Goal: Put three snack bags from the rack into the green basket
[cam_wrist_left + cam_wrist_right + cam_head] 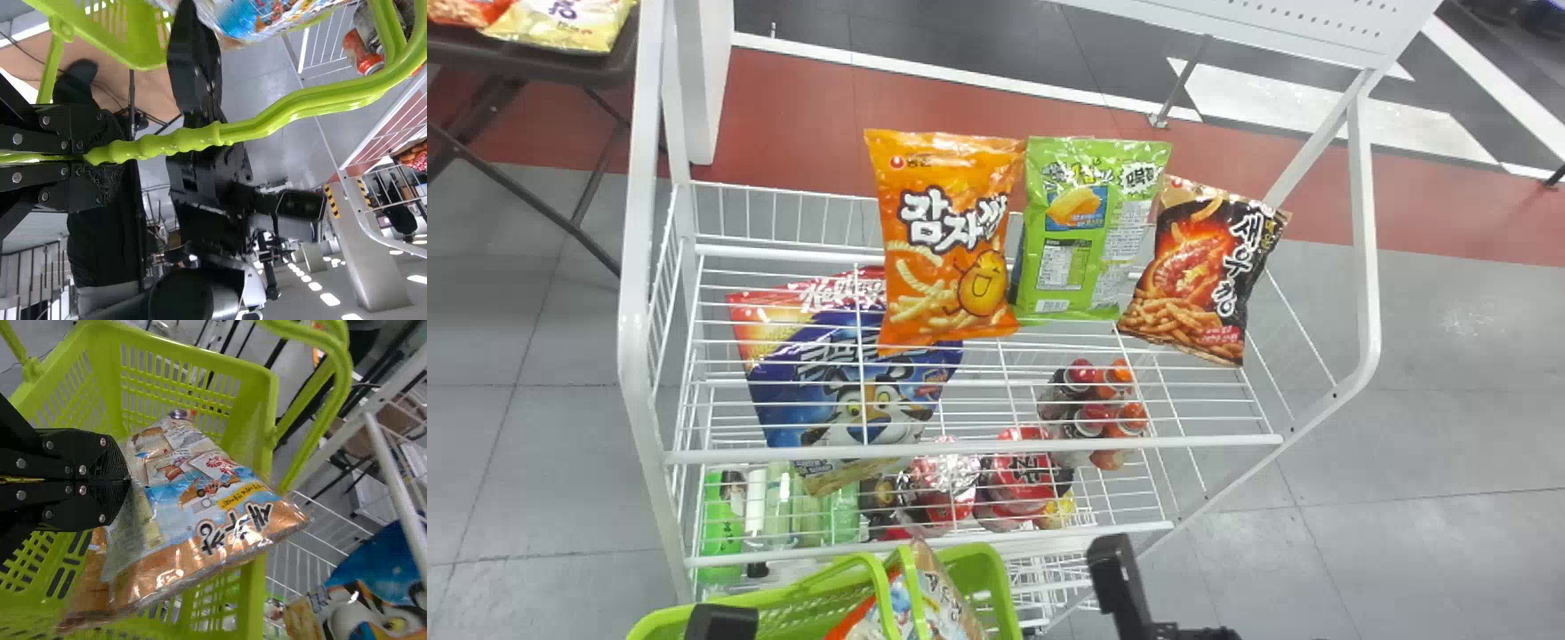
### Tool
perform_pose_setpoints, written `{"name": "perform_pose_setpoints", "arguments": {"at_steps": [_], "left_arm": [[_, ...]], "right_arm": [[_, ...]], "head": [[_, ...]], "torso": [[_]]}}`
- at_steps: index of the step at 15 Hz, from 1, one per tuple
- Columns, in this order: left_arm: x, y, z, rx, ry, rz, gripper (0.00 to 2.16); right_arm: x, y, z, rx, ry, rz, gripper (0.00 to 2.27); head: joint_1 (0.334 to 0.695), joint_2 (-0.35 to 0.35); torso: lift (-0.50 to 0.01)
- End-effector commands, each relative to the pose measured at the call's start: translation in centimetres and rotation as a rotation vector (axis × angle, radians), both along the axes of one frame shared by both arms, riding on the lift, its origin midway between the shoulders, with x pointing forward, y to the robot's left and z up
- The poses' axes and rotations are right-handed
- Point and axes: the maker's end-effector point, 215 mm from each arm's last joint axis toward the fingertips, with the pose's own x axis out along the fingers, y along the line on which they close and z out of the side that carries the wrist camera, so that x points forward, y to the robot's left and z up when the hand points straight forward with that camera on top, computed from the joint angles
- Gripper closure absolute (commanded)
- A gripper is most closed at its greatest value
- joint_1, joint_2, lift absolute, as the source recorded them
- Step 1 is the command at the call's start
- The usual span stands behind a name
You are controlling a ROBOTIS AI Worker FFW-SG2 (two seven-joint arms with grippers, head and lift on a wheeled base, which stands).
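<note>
Orange, pale blue and clear shiny film make up the snack bag (pixel 200 513) I pinch by 1 end in my right gripper (pixel 1125 587), fingers pressed onto its gathered edge. Its front carries dark lettering outlined in white on the orange band, a small yellow label and little food photos, and the film creases and glints. It is at the mouth of the green basket (pixel 996 582), beside the handles (pixel 879 587); whether it touches the bottom I cannot tell. My left gripper (pixel 722 622) has its fingers closed around the handles' ribbed grip.

On the white wire rack (pixel 978 449), 3 more bags are in a row: a plump orange bag (pixel 951 240) with a smiling cartoon potato, a bright green bag (pixel 1089 227) showing pale panels of small print, and a dark bag (pixel 1200 267), tilted, with red flames and golden sticks. Lower down lies a blue tiger bag (pixel 854 382).
</note>
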Motion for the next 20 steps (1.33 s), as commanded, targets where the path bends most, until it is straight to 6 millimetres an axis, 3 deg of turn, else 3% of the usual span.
{"name": "perform_pose_setpoints", "arguments": {"at_steps": [1, 2, 4, 5, 7, 9, 11, 15, 17, 20], "left_arm": [[0.0, 0.0, 0.1, -0.002, 0.001, -0.001, 1.42], [0.0, 0.0, 0.2, -0.003, 0.0, -0.002, 1.42], [0.0, 0.0, 0.2, -0.003, 0.0, -0.002, 1.42], [0.1, 0.0, 0.2, -0.004, 0.0, -0.001, 1.41], [0.1, 0.0, 0.2, -0.006, 0.001, 0.0, 1.41], [0.2, 0.0, 0.3, -0.008, -0.001, 0.0, 1.42], [0.1, 0.0, 0.3, -0.009, 0.001, 0.0, 1.42], [0.0, 0.0, 0.0, -0.003, 0.005, -0.001, 1.42], [-0.3, -0.3, 0.0, 0.001, 0.004, -0.01, 1.42], [-0.6, -0.4, -0.2, 0.007, 0.005, -0.017, 1.42]], "right_arm": [[-0.2, 0.1, -2.0, -0.061, 0.015, 0.026, 1.95], [-0.5, -0.2, -3.0, -0.089, 0.05, 0.025, 1.67], [-3.4, -1.2, -4.8, -0.167, 0.191, 0.065, 0.23], [-4.0, -1.2, -4.5, -0.185, 0.182, 0.109, 0.0], [-4.0, -1.0, -1.4, -0.158, 0.127, 0.134, 0.0], [-2.8, -2.8, 1.5, -0.149, 0.1, 0.086, 0.05], [0.9, -4.5, 4.5, -0.125, -0.057, 0.023, 0.05], [10.8, -8.3, 12.3, -0.044, -0.421, -0.22, 0.1], [14.7, -8.0, 15.6, -0.031, -0.571, -0.271, 0.11], [20.4, -5.2, 20.3, -0.009, -0.867, -0.333, 0.11]], "head": [[0.695, -0.35], [0.695, -0.35], [0.695, -0.35], [0.695, -0.35], [0.695, -0.35], [0.695, -0.35], [0.695, -0.35], [0.695, -0.35], [0.695, -0.35], [0.695, -0.35]], "torso": [[0.0], [0.0], [0.0], [0.0], [0.0], [0.0], [0.0], [0.0], [0.0], [0.0]]}}
